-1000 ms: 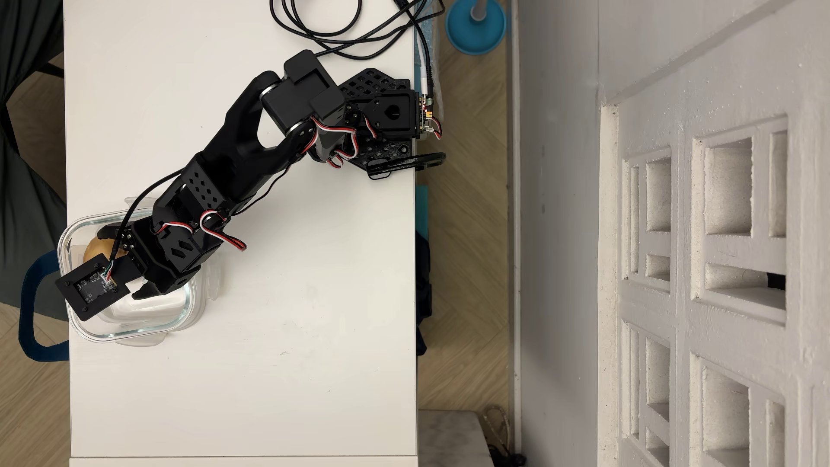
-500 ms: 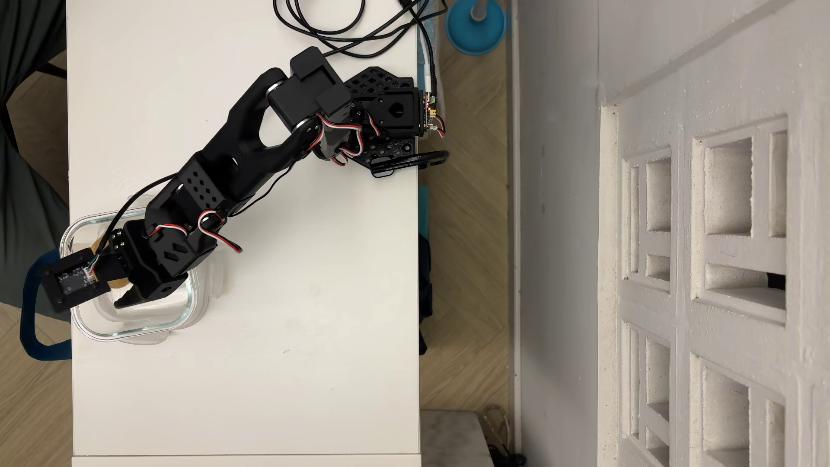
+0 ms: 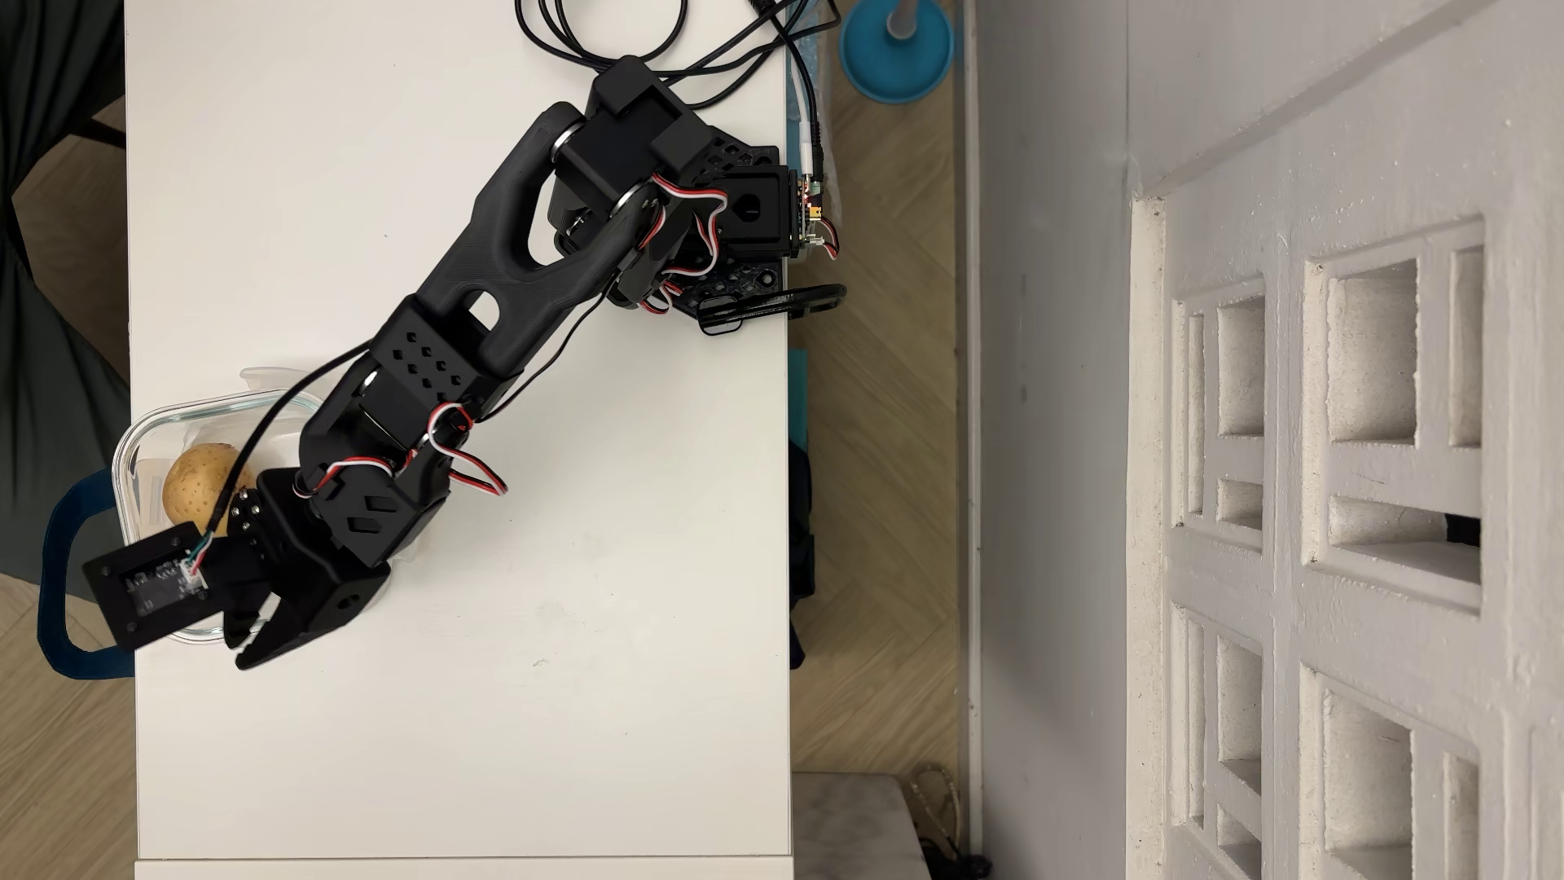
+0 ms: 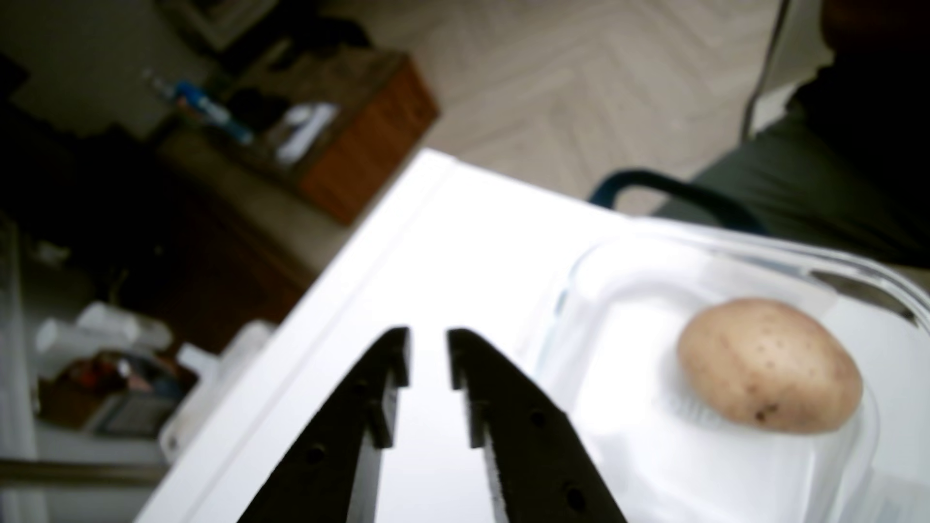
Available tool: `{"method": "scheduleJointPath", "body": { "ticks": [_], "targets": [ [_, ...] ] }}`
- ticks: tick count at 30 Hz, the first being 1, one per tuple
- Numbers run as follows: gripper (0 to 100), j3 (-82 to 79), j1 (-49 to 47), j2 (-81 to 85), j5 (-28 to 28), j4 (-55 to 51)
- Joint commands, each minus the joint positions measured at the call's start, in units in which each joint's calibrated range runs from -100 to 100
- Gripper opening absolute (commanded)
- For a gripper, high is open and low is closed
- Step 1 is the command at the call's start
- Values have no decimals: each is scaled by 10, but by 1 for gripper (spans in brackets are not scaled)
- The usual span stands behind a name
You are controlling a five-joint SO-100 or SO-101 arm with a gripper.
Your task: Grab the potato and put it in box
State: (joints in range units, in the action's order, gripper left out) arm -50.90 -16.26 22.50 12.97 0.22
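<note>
The tan, speckled potato (image 3: 196,495) (image 4: 767,364) lies alone inside the clear glass box (image 3: 129,457) (image 4: 855,274), which stands at the table's left edge in the overhead view. My black gripper (image 3: 237,647) (image 4: 428,347) is outside the box, over bare table just below its lower rim in the overhead view. Its jaws stand a narrow gap apart with nothing between them. In the wrist view the potato is to the right of the fingers, well apart from them. My wrist and camera mount hide the box's lower part from above.
A translucent lid (image 3: 269,376) sticks out from under the box. Black cables (image 3: 609,51) loop at the table's top edge near the arm base (image 3: 745,216). A blue strap (image 3: 52,584) hangs just off the left table edge.
The gripper has let go of the potato, come out of the box and swung toward the bottom of the overhead view. Its jaws have narrowed. The potato now lies uncovered in the box.
</note>
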Motion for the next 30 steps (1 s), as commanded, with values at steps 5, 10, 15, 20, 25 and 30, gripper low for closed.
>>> {"method": "scheduleJointPath", "body": {
  "ticks": [5,10,15,20,25,30],
  "targets": [
    [3,-125,-135,149,-2,-2],
    [3,-277,-191,325,-5,-1],
    [3,-405,-266,478,-7,-1],
    [3,-488,-382,607,-30,-26],
    [3,-487,-472,662,-34,-130],
    [3,-487,-516,669,-35,-177]
  ]
}}
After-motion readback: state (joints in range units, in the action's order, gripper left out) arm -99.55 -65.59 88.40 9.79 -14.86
